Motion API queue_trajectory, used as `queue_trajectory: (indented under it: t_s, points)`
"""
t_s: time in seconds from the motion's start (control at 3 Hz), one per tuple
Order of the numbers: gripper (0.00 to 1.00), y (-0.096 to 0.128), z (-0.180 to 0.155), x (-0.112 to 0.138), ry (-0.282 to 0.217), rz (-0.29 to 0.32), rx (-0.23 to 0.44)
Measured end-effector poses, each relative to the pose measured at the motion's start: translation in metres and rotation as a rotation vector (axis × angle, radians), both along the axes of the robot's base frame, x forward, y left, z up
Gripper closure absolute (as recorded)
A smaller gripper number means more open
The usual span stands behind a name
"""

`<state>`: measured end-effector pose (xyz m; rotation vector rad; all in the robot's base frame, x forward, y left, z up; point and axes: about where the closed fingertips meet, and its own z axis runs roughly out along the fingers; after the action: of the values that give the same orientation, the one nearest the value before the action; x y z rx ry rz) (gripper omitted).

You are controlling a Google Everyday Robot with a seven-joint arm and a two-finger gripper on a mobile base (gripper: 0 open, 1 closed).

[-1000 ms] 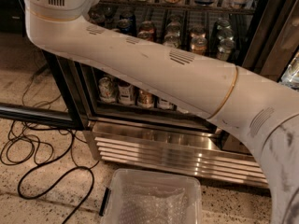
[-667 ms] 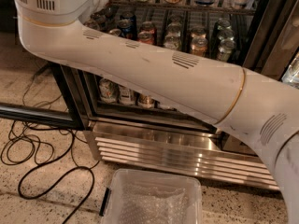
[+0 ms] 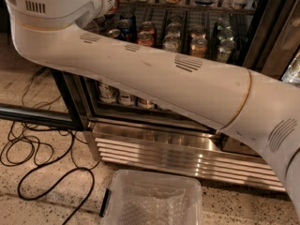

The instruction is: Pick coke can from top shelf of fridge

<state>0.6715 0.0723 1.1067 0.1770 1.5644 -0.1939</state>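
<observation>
Slanting toward the upper left, probably for the red-orange aluminium coke can (image 3: 146, 34), the white robot arm (image 3: 164, 78) carries its end effector off-frame; I cannot tell its state.

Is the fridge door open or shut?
Open: the door juts out left of the fridge. The claw is out of view.

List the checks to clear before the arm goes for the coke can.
1. Coke can in sight: ok, red-orange, just above the arm, beside a blue can.
2. Gripper position: cannot tell; it is out of view, somewhere past the arm's upper-left end.
3. Fridge door open: ok, it appears swung out to the left.
4. Rack under the can: cannot tell, the arm hides it.
5. Floor cables clear of the base: cannot tell.
</observation>
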Motion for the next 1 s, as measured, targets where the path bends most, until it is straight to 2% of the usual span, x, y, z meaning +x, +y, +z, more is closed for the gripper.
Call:
queue_trajectory:
  t_s: [0.33, 0.67, 1.0]
  points:
    - [1.0, -0.003, -0.006, -0.018, 0.039, -0.043, 0.067]
    - [1.0, 0.011, -0.02, -0.06, 0.134, -0.063, 0.131]
    - [1.0, 0.029, -0.03, -0.087, 0.191, -0.034, 0.148]
